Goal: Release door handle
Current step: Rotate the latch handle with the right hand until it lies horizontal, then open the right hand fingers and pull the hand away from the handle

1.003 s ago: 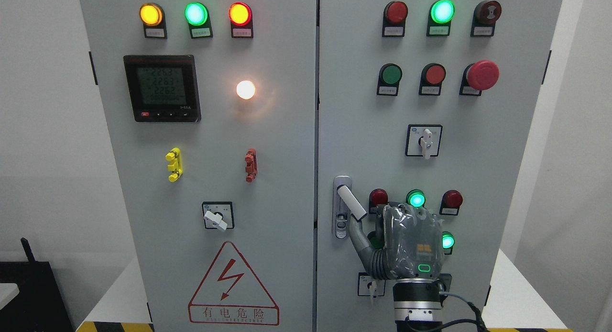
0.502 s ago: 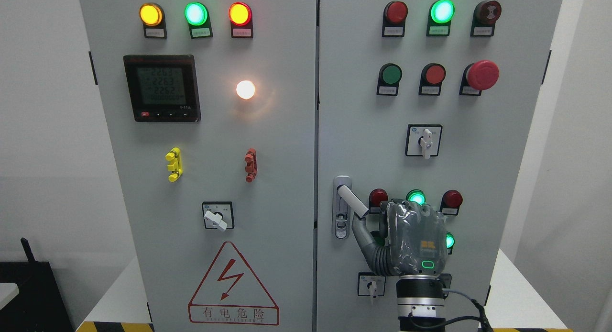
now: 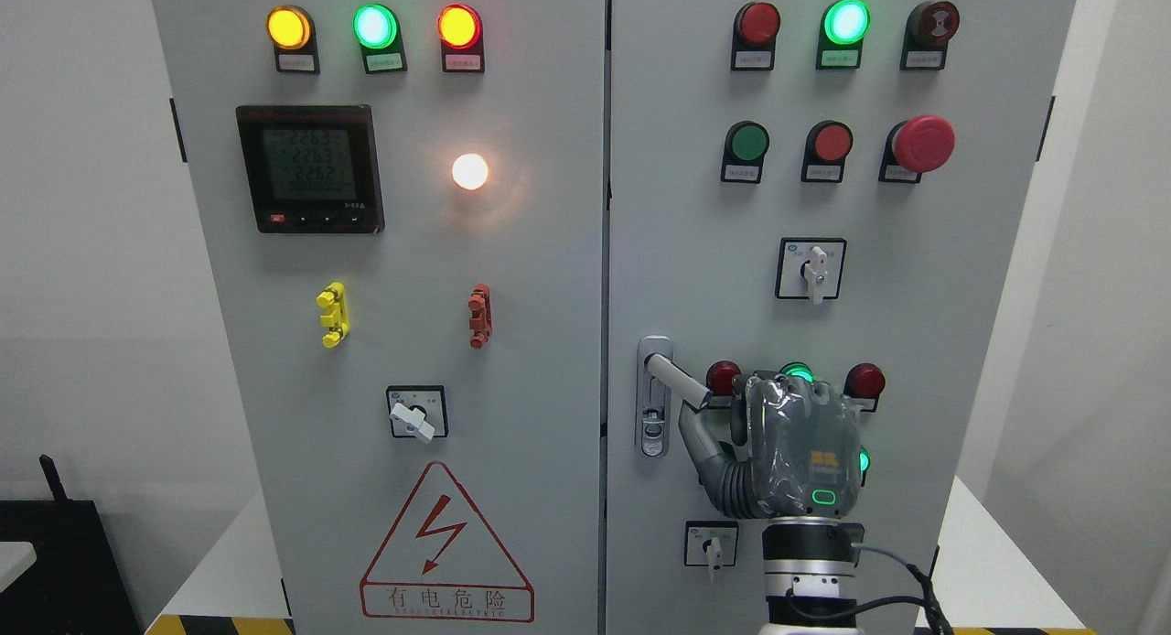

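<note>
Centrally, on the right cabinet door's (image 3: 695, 251) left edge, the handle (image 3: 678, 382) juts out, tilted down to the right from its lock plate (image 3: 653, 397). Just right of the handle, the right robot hand (image 3: 782, 447) shows its back; its thumb (image 3: 700, 438) reaches up beneath the handle's tip, contact unclear. Its remaining fingers are hidden, so its grip cannot be told.

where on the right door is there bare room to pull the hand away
Bare panel lies left of the rotary switch, above the door handle, and right of the red lamp. It is crowded around the right hand, where lamps sit close behind it and a lower switch sits below.
</note>
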Controlling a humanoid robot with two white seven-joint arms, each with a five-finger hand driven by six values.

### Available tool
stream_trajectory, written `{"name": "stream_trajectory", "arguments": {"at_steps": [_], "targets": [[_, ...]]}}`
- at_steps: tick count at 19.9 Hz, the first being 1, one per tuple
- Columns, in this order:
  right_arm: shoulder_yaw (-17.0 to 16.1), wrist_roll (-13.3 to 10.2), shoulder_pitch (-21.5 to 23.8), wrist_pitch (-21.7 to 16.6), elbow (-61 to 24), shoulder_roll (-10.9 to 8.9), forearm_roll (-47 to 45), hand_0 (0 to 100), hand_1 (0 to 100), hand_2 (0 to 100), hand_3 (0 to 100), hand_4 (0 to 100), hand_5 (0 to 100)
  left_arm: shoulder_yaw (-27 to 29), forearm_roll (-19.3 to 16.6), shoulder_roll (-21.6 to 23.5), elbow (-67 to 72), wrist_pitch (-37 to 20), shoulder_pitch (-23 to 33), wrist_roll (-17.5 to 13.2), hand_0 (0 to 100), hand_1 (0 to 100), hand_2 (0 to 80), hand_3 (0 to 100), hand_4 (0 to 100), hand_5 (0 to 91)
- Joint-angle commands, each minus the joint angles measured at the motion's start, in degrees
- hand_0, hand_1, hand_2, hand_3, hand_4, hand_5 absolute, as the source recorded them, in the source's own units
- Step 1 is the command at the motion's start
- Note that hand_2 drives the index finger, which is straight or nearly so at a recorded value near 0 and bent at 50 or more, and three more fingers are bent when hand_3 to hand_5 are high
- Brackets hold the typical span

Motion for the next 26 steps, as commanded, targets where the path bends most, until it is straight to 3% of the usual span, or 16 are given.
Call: {"name": "stream_trajectory", "arguments": {"at_steps": [1,20,26], "targets": [[-0.46,0.00,-0.21,-0.03,-0.17,0.01,-0.02,51,41,100,100,100,97,0.05,-1.67,0.00,1.32,-0.02,-0.88,0.02,12,39,0.0,0,0,0.0],[-0.54,0.35,-1.00,0.06,-0.52,0.01,-0.02,52,40,100,100,100,97,0.05,-1.58,0.00,1.32,-0.02,-0.88,0.02,12,39,0.0,0,0,0.0],[-0.19,-0.35,2.42,-0.12,-0.79,0.10,-0.11,52,40,100,100,100,97,0.05,-1.67,0.00,1.32,-0.02,-0.88,0.02,12,39,0.0,0,0,0.0]]}}
